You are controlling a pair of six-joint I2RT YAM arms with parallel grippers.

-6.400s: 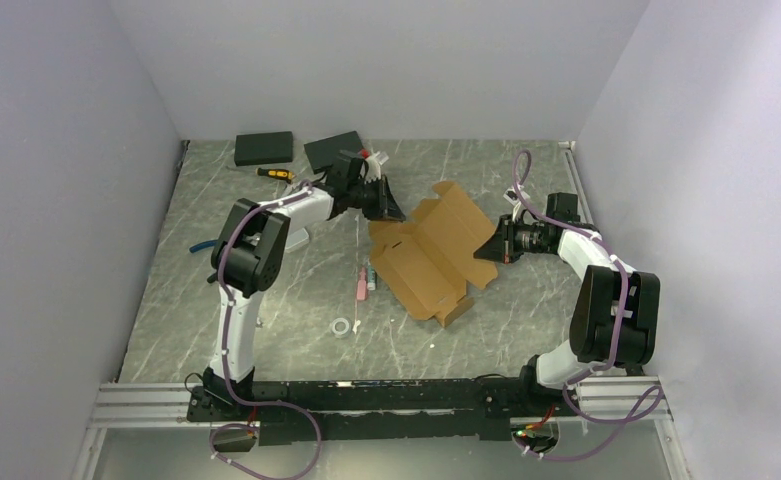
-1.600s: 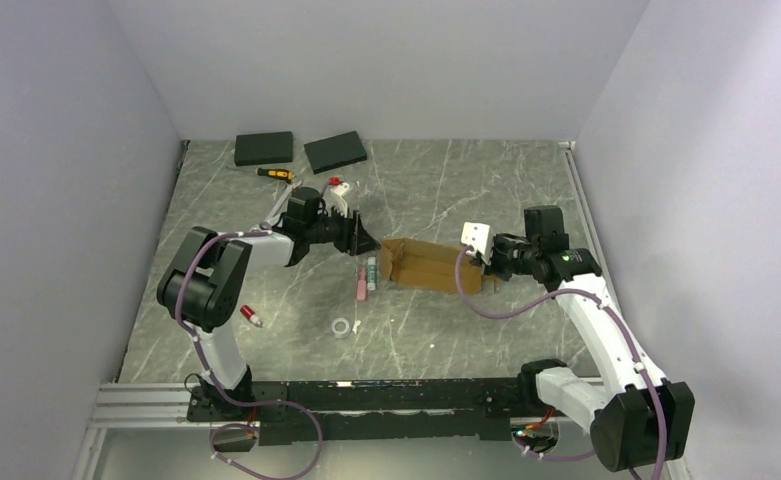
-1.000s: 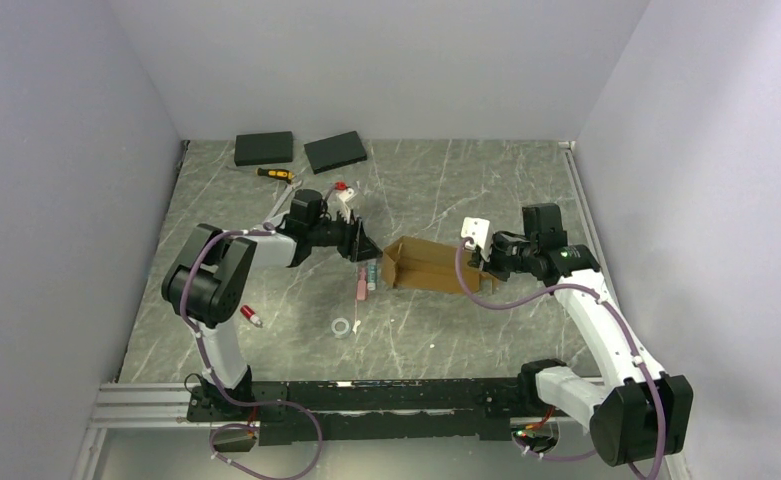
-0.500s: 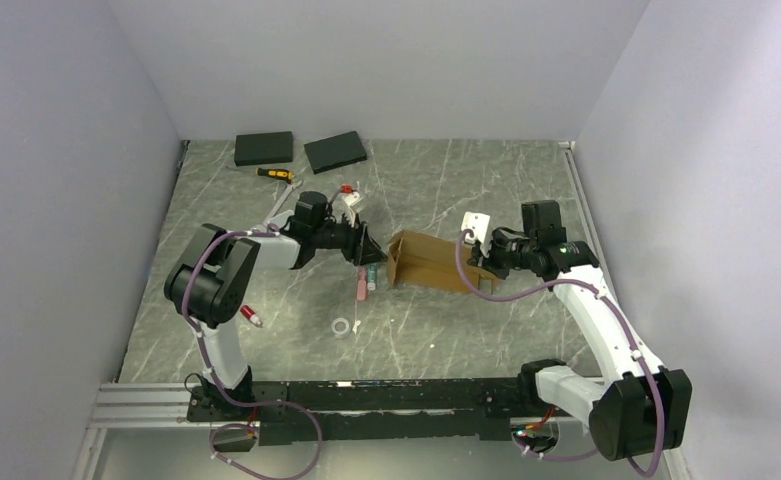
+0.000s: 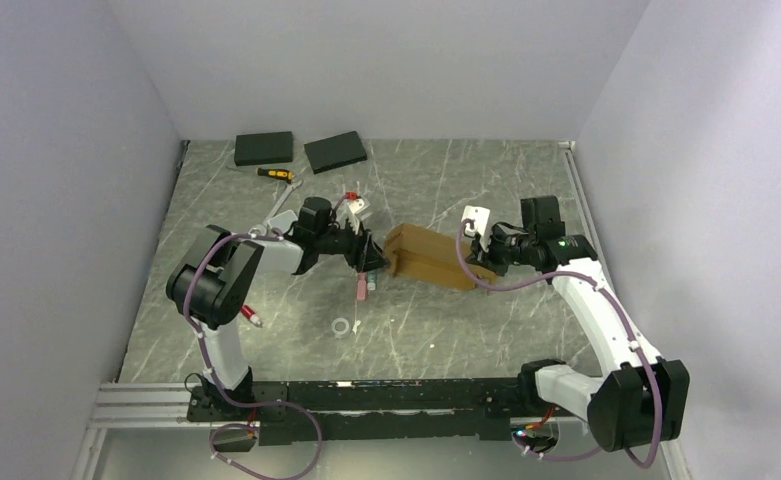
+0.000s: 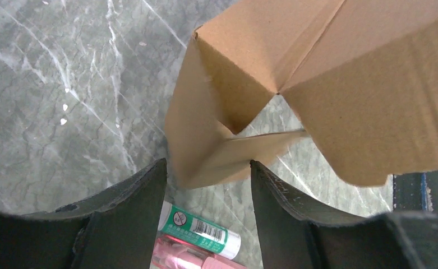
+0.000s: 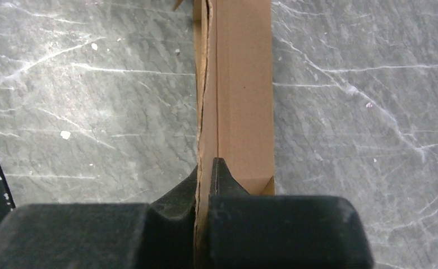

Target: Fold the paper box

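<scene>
In the left wrist view the paper box (image 6: pixel 340 84) is cut off at the top and right edges; a green-labelled tube (image 6: pixel 201 228) is partly covered by the left gripper (image 6: pixel 208 163), its print too small to be read, and a pink item (image 6: pixel 174 258) beneath is cropped by the bottom edge. In the right wrist view the box's near end is hidden inside the right gripper (image 7: pixel 208 168) and its far end is cropped

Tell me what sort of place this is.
Probably a robotics test cell: a grey marble-patterned table enclosed by plain pale walls, an aluminium mounting rail at its near edge, and a brown corrugated cardboard box.
</scene>
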